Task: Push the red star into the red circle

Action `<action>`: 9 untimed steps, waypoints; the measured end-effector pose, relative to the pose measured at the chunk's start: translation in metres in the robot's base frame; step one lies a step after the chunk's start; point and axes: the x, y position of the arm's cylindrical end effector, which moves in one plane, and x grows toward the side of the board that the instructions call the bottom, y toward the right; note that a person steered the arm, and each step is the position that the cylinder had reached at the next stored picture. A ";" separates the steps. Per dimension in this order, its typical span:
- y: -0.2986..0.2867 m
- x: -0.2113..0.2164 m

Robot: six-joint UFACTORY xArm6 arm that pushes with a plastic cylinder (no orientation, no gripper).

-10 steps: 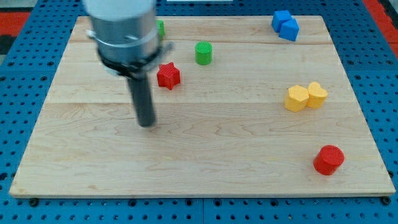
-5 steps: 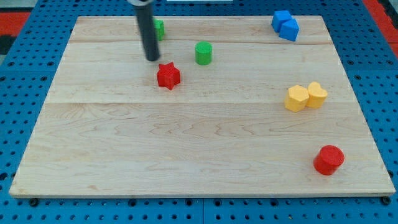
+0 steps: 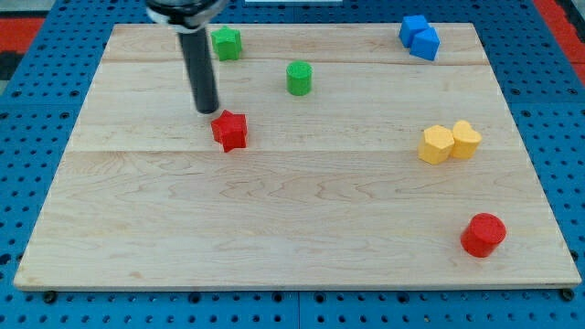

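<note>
The pale wooden surface (image 3: pixel 302 228) is filling nearly the whole view, its planks running from the view's left to the view's right with seams and fine grain showing. Around that surface a blue pegboard (image 3: pixel 567 119) is framing it on every side, rows of small dark holes dotting it evenly. Off the surface's top left corner a red panel (image 3: pixel 23 23) is peeking in, and a second red patch (image 3: pixel 565 14) is showing off the top right corner. Light is falling softly and evenly over the wood, throwing only short, faint shadows. Under the surface's lower edge a thin dark shadow line is sitting on the pegboard.
</note>
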 end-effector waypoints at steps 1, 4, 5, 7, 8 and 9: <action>0.006 0.021; 0.195 0.113; 0.206 0.136; 0.169 0.140; 0.179 0.151; 0.217 0.157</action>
